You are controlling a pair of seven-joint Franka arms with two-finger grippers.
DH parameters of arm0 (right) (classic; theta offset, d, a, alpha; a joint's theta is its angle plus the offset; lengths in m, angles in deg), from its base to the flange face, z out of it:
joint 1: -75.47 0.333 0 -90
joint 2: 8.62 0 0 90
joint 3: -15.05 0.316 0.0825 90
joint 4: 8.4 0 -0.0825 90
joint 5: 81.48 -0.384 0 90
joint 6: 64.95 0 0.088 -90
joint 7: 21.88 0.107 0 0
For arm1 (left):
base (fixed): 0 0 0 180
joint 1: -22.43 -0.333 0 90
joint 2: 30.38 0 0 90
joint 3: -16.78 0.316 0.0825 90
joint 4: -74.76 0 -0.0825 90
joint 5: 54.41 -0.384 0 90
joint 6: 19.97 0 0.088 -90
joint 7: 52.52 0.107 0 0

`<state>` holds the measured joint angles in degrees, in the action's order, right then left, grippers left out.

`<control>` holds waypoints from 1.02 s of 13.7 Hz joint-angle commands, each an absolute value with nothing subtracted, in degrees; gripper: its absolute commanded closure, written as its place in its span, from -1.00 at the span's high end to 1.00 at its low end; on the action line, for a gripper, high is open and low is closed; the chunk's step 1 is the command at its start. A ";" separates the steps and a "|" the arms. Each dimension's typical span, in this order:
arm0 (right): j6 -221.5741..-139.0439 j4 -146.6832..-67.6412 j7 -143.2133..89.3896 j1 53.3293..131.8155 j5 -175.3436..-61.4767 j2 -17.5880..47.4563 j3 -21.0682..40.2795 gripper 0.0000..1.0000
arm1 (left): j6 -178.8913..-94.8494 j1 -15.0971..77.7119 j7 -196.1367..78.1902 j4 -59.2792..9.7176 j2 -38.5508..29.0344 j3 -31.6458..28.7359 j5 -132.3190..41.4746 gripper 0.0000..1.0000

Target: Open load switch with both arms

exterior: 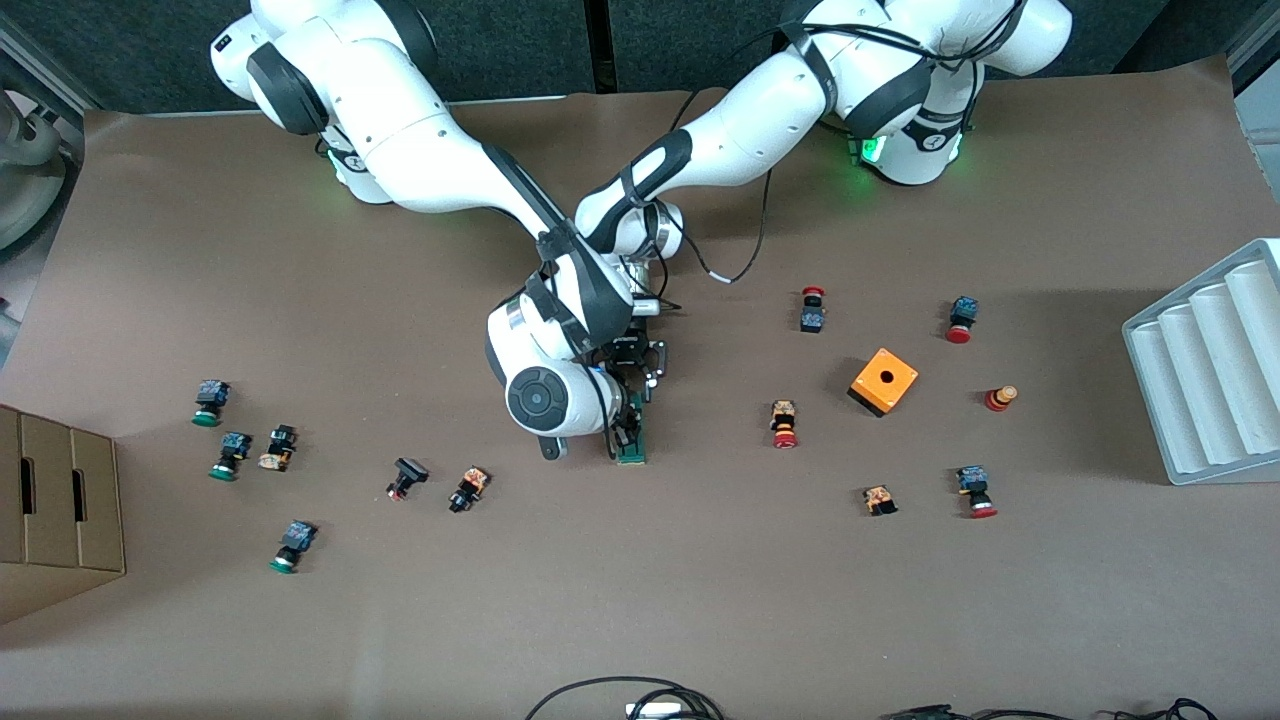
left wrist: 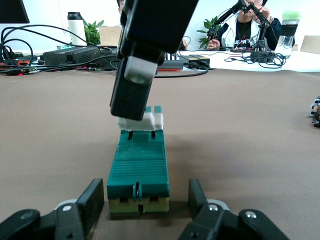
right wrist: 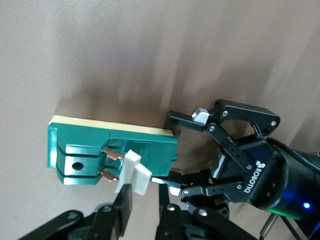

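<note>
Green plastic marks the load switch, a slim bar lying flat on the brown table near its middle, with a pale base under it and a small white block raised on two copper blades.

Both grippers meet at this bar. The left gripper sits low at one end of the switch, its two black fingers open on either side of the body there, so it does not grip the switch. In the right wrist view the same left gripper shows its fingers on either side of the bar's end.

The right gripper comes down from above at the white block, its fingers drawn together and pinching that block; in the left wrist view the right gripper hangs directly over the white piece, touching it.

An orange cube with a hole sits well apart from both grippers, toward the left arm's end of the table. Small red-capped and green-capped push buttons lie scattered on either side of them.
</note>
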<state>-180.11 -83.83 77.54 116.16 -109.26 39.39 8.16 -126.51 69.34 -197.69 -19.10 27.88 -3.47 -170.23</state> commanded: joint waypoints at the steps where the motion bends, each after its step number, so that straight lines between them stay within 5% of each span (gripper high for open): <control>1: -182.64 -86.71 77.26 117.13 -107.84 38.49 8.20 -0.39 | -125.97 70.16 -198.51 -17.88 29.65 -2.99 -170.52 0.52; 14: -182.90 -86.80 77.61 117.05 -107.05 37.18 8.20 -0.32 | -125.97 70.16 -198.42 -17.88 29.65 -2.99 -170.52 0.52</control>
<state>-182.37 -85.24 77.32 116.99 -108.36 39.24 8.15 -126.46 69.36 -197.69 -19.09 27.89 -3.47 -170.24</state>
